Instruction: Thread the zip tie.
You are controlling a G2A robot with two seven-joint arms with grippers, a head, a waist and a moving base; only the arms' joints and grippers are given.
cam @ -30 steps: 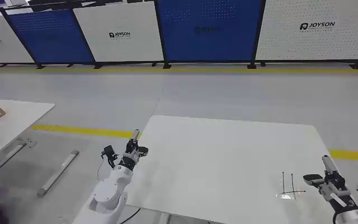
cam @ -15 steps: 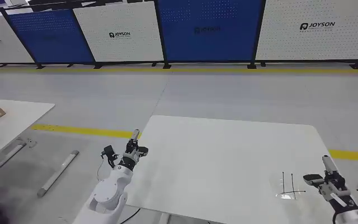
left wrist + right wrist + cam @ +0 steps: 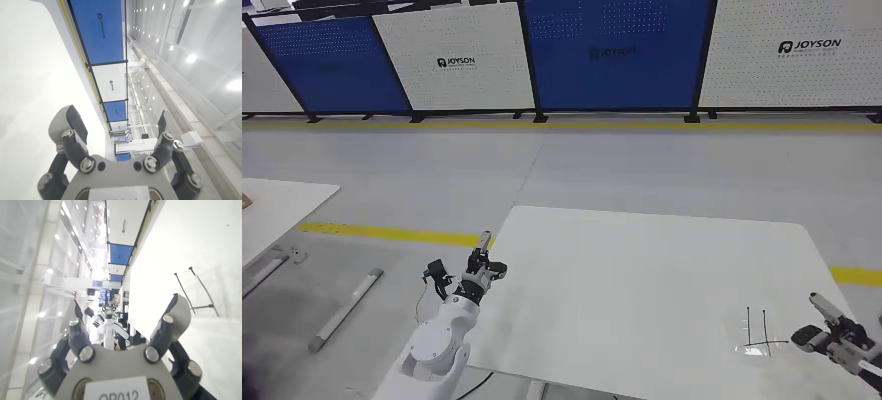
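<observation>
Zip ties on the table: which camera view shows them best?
The right wrist view. The zip ties lie close ahead, two side by side and a third crossing them, their heads distinguishable. The top view gives thin dark lines near the table edge. The left wrist view looks over another part of the table.

The white-shelled left arm point(image 3: 439, 345) carries black cables point(image 3: 432, 275) at its wrist. Both jaws have grey plates point(image 3: 117, 176), black links point(image 3: 73, 149), round silver screws point(image 3: 86, 164), ribbed black pads point(image 3: 77, 121) and white labels point(image 3: 119, 193).

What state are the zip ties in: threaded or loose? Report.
Loose: the zip ties lie straight on the table, none looped.
</observation>
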